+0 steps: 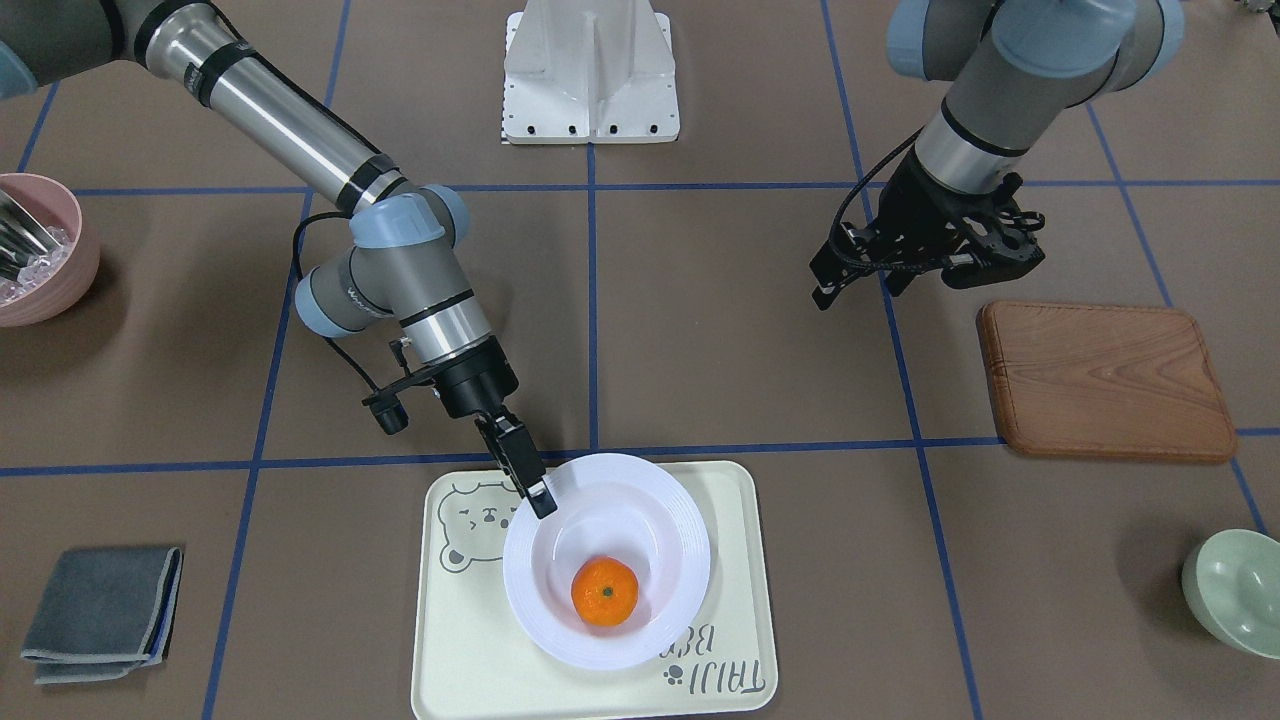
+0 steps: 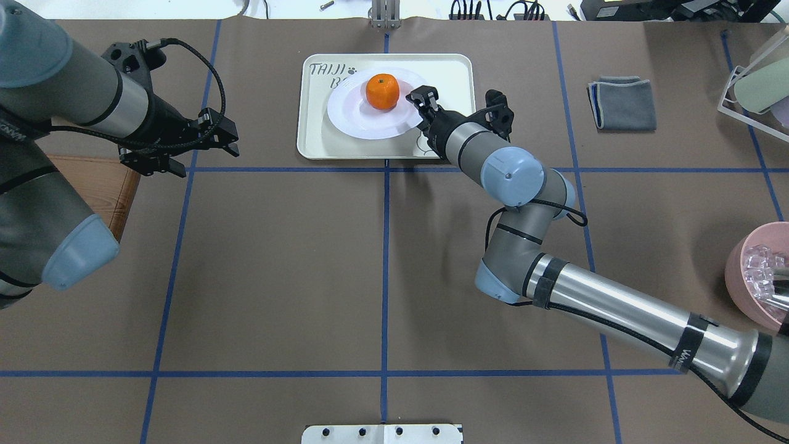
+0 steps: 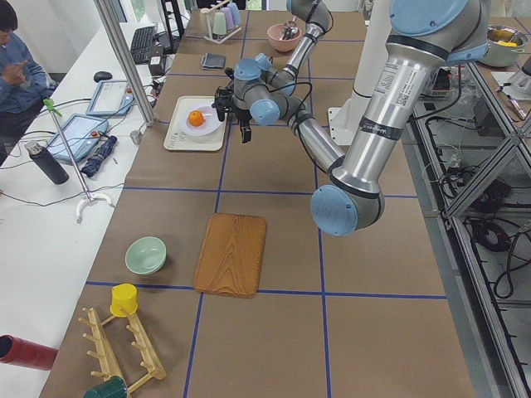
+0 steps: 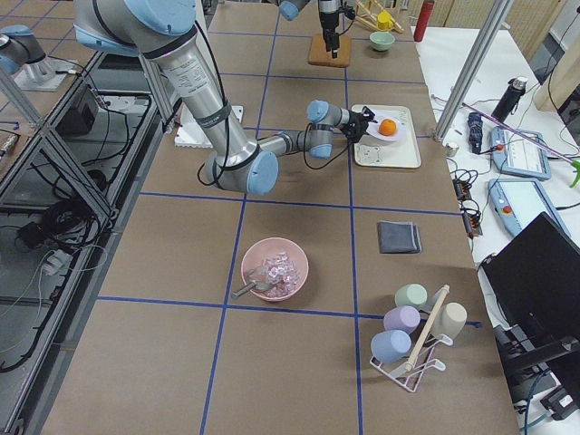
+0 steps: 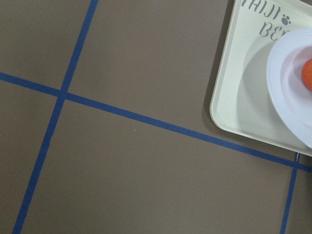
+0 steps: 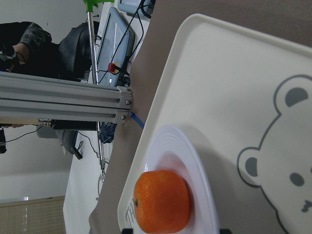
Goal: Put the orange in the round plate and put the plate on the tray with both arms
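Note:
The orange lies in the hollow of the white round plate, and the plate rests on the cream tray with the bear drawing. My right gripper reaches down to the plate's rim on the robot's side and is opening there, one finger lying over the rim. The overhead view shows the same, with the right gripper at the edge of the plate on the tray. My left gripper hovers open and empty, well away from the tray and beside the wooden board.
A brown wooden board lies under the left arm's side. A pale green bowl, a pink bowl holding utensils and a folded grey cloth sit near the table's edges. A cup rack stands at the right end.

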